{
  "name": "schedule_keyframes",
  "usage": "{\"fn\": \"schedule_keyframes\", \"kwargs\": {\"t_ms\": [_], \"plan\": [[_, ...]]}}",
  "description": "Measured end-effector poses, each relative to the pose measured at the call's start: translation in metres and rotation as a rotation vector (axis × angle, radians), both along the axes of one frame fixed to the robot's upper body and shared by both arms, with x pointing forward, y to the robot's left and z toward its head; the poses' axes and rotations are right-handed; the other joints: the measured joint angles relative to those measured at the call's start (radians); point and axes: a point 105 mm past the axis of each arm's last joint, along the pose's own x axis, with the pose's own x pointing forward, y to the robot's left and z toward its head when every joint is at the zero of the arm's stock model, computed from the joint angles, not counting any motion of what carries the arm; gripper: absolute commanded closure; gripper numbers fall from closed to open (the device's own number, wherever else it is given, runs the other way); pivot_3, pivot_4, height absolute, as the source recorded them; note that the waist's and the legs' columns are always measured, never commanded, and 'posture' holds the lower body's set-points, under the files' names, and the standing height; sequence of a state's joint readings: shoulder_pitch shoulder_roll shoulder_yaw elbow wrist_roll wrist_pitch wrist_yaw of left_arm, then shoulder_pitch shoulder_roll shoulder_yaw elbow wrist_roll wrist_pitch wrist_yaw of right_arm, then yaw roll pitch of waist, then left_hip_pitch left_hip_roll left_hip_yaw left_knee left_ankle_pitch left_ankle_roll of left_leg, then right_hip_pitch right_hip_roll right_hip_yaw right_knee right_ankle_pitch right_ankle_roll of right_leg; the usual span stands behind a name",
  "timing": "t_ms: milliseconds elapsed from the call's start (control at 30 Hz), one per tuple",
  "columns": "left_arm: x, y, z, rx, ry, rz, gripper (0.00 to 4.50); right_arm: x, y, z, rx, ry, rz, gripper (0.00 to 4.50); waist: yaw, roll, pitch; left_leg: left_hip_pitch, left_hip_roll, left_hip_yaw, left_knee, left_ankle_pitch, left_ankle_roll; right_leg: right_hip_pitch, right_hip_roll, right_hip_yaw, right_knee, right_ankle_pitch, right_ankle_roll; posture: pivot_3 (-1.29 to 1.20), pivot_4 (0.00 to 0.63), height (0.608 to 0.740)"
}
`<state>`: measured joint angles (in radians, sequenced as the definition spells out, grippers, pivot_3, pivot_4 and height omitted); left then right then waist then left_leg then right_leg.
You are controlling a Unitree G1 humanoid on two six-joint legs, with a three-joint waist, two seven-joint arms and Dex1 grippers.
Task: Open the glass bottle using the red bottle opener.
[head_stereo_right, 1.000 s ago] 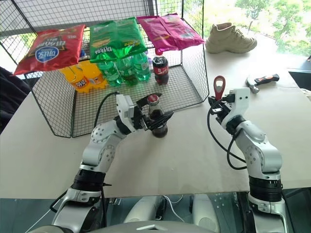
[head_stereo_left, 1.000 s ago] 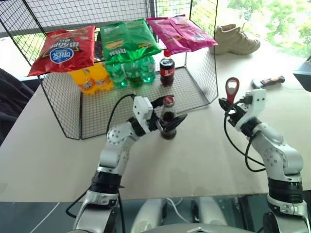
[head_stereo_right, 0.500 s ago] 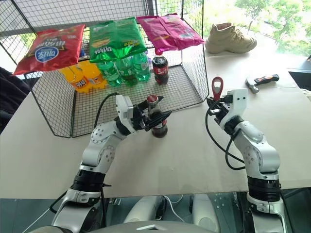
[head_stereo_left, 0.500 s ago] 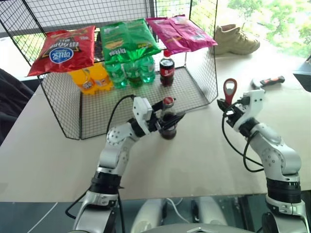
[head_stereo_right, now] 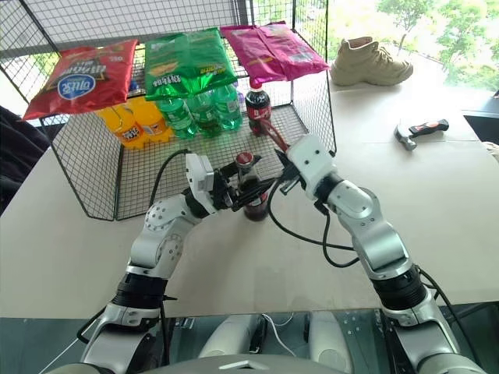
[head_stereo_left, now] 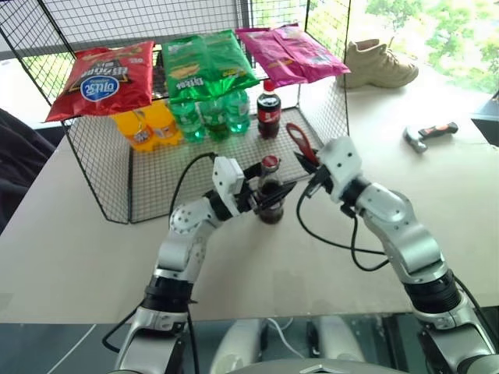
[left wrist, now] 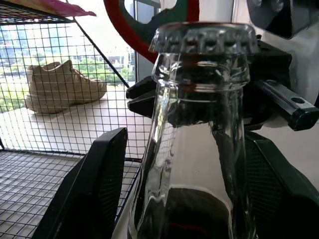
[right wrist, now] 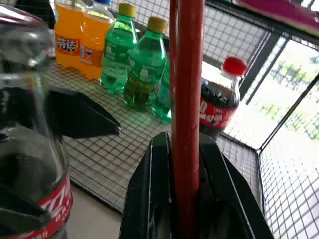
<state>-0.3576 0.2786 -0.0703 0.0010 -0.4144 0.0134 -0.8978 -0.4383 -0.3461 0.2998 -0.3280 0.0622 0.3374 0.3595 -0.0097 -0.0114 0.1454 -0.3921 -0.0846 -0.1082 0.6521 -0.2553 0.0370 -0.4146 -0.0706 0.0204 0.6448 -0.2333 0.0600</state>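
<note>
The glass bottle (head_stereo_left: pixel 270 196) stands upright on the table just in front of the wire cage, its crown cap (left wrist: pixel 204 37) on. My left gripper (head_stereo_left: pixel 271 195) is shut on the bottle's body, one black finger (left wrist: pixel 94 184) on each side. My right gripper (head_stereo_left: pixel 314 178) is shut on the handle of the red bottle opener (head_stereo_left: pixel 299 142). The opener's loop head leans up and towards the cage, just right of the cap and apart from it. In the right wrist view the red handle (right wrist: pixel 186 99) runs up between the fingers (right wrist: pixel 149 199), with the bottle (right wrist: pixel 25 124) close beside it.
The wire cage (head_stereo_left: pixel 109 179) behind the bottle carries snack bags (head_stereo_left: pixel 207 62) on top. Inside stand orange and green bottles (head_stereo_left: pixel 210 117) and a cola bottle with a red screw cap (head_stereo_left: pixel 267 105). A shoe (head_stereo_left: pixel 378 64) and a hammer-like tool (head_stereo_left: pixel 425 131) lie at the back right.
My right arm has swung left across the table with the opener, rolling so it leans by the bottle's cap. My left gripper's fingers closed in on the bottle.
</note>
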Motion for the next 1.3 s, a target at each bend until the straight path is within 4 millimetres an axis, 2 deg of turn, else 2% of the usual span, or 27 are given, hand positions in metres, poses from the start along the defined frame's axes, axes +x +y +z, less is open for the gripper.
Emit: {"fn": "schedule_keyframes", "kwargs": {"t_ms": [233,400,467,533,833,933,1067,1300], "plan": [[0.000,0.000,0.000,-0.005,0.001,0.005,1.26,0.002,0.000,-0.011,-0.024,-0.006,-0.016,4.50,-0.002,0.000,0.000,0.000,0.000,0.000,0.000,0.000,0.000,0.000,0.000,0.000,0.000,0.000,0.000,0.00,0.150,0.740],[0.001,-0.001,0.001,-0.006,-0.001,0.004,1.26,0.005,-0.002,-0.011,-0.019,-0.012,-0.024,4.50,-0.002,0.000,0.000,0.000,0.000,0.000,0.000,0.000,0.000,0.000,0.000,0.000,0.000,0.000,0.000,0.00,0.150,0.740],[0.000,-0.001,0.001,-0.007,-0.001,0.003,1.69,0.005,-0.001,-0.011,-0.019,-0.019,-0.023,4.50,-0.002,0.000,0.000,0.000,0.000,0.000,0.000,0.000,0.000,0.000,0.000,0.000,0.000,0.000,0.000,0.00,0.150,0.740],[0.000,-0.001,0.001,-0.009,-0.001,0.000,2.32,0.005,-0.001,-0.010,-0.021,-0.031,-0.023,4.50,-0.002,0.000,0.000,0.000,0.000,0.000,0.000,0.000,0.000,0.000,0.000,0.000,0.000,0.000,0.000,0.00,0.150,0.740],[0.000,-0.002,0.001,-0.008,-0.002,-0.002,2.29,0.004,-0.002,-0.004,-0.079,-0.148,-0.033,4.50,-0.002,0.000,0.000,0.000,0.000,0.000,0.000,0.000,0.000,0.000,0.000,0.000,0.000,0.000,0.000,0.00,0.150,0.740],[0.000,-0.002,0.001,-0.005,-0.003,-0.002,2.29,0.000,-0.003,-0.005,-0.181,-0.247,-0.017,4.50,-0.001,0.000,0.000,0.000,0.000,0.000,0.000,0.000,0.000,0.000,0.000,0.000,0.000,0.000,0.000,0.00,0.150,0.740],[0.000,-0.001,0.001,0.001,-0.004,-0.001,2.29,-0.003,0.003,-0.014,-0.268,-0.323,0.014,4.50,-0.002,0.000,0.000,0.001,0.000,0.000,0.000,0.000,-0.001,0.000,0.001,0.000,0.001,0.000,0.000,0.00,0.150,0.740],[0.000,-0.001,0.001,0.004,-0.003,0.000,2.29,-0.001,0.012,-0.011,-0.327,-0.512,0.010,4.50,-0.001,0.000,0.000,0.002,0.000,0.000,0.000,0.000,-0.001,0.001,0.001,0.000,0.001,0.000,0.000,0.00,0.150,0.740]]}}
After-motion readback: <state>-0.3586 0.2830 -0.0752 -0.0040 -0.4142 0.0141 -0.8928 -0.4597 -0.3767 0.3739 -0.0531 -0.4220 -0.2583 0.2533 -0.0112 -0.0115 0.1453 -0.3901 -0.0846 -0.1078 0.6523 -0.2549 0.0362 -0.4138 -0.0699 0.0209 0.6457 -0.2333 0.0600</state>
